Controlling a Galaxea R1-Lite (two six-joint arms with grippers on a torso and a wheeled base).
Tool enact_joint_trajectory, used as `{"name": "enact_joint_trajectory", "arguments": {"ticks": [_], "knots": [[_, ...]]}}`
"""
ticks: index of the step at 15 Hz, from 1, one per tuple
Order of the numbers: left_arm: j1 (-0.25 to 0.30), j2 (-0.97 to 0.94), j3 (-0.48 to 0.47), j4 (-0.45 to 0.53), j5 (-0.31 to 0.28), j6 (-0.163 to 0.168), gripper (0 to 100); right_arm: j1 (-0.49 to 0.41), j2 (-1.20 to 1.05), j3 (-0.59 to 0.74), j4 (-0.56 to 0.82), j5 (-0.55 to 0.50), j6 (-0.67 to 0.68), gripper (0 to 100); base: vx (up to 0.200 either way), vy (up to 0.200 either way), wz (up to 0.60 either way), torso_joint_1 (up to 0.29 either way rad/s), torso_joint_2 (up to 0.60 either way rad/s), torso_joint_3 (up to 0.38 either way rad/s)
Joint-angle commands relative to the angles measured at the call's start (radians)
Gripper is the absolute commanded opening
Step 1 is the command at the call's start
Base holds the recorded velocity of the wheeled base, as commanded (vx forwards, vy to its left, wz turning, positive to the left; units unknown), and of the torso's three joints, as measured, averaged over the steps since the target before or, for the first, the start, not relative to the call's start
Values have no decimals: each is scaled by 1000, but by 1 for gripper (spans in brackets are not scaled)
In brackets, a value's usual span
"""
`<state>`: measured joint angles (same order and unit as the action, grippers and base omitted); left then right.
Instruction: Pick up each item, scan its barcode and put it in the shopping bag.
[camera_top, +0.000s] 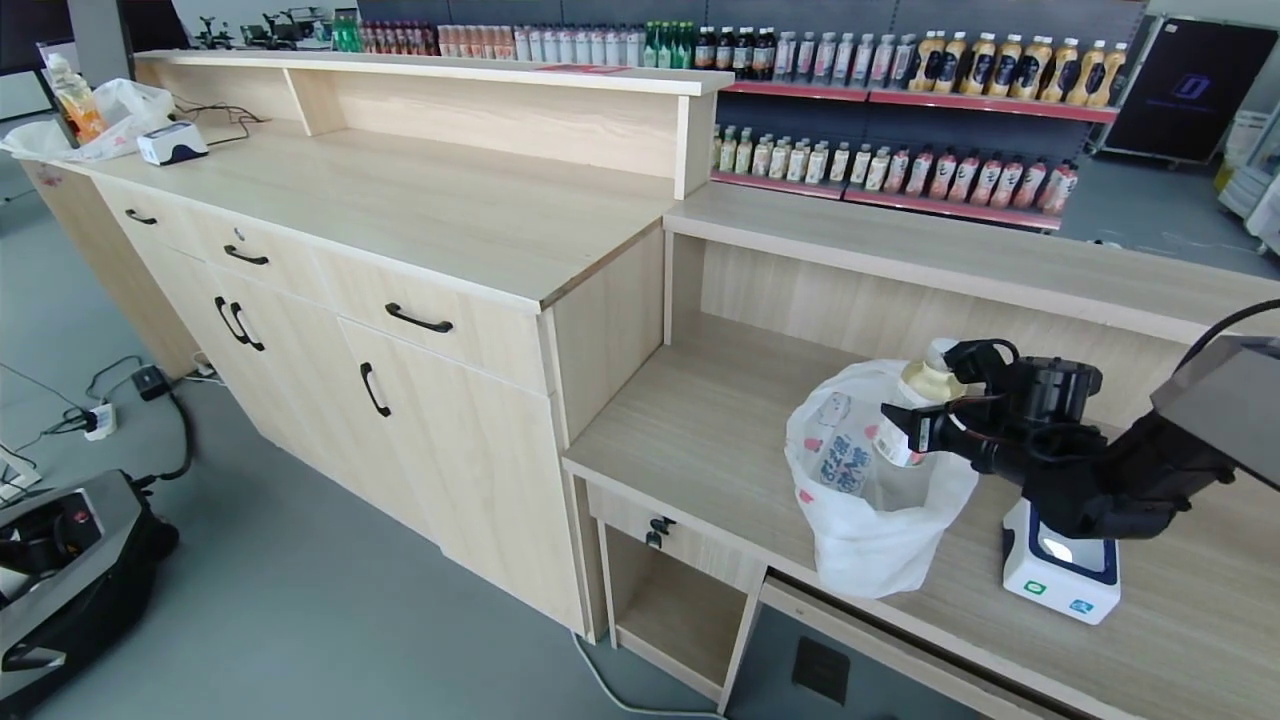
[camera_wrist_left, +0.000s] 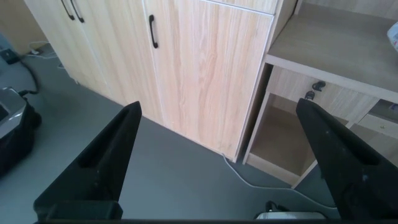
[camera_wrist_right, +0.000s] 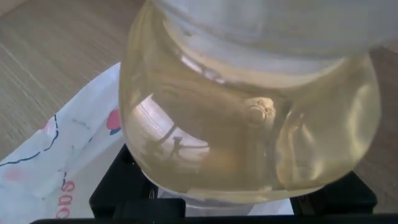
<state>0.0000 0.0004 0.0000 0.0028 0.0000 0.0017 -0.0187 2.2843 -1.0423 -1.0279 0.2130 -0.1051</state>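
A bottle (camera_top: 922, 395) of pale yellow drink with a white cap stands upright at the mouth of the white shopping bag (camera_top: 860, 500), its lower part behind the bag's rim. My right gripper (camera_top: 938, 392) is shut on the bottle from the right side. The bag sits on the lower desk (camera_top: 700, 420), and a white barcode scanner (camera_top: 1060, 572) stands just right of it, under my right arm. In the right wrist view the bottle (camera_wrist_right: 249, 124) is very close, with the bag (camera_wrist_right: 62, 162) beneath it. My left gripper (camera_wrist_left: 214, 168) hangs open over the grey floor in front of the cabinets.
A long wooden counter (camera_top: 420, 210) with drawers and doors runs to the left; at its far end sit another plastic bag (camera_top: 100, 120) and a second scanner (camera_top: 170, 142). Shelves of bottles (camera_top: 880, 110) line the back. Cables (camera_top: 120, 400) lie on the floor.
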Motion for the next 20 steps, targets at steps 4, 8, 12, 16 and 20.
{"name": "enact_joint_trajectory", "arguments": {"ticks": [4,8,12,16,20], "knots": [[0,0,0,0,0,-2,100,37,166,-179,0,2,-16,0,0,0,0,0,0,0],[0,0,0,0,0,0,100,43,213,-206,-11,3,-81,0,0,0,0,0,0,0],[0,0,0,0,0,0,100,51,228,-200,-18,3,-81,0,0,0,0,0,0,0],[0,0,0,0,0,0,100,52,228,-196,-18,2,-81,100,0,0,0,0,0,0],[0,0,0,0,0,0,100,49,46,-122,-38,-1,-82,100,0,0,0,0,0,0]]}}
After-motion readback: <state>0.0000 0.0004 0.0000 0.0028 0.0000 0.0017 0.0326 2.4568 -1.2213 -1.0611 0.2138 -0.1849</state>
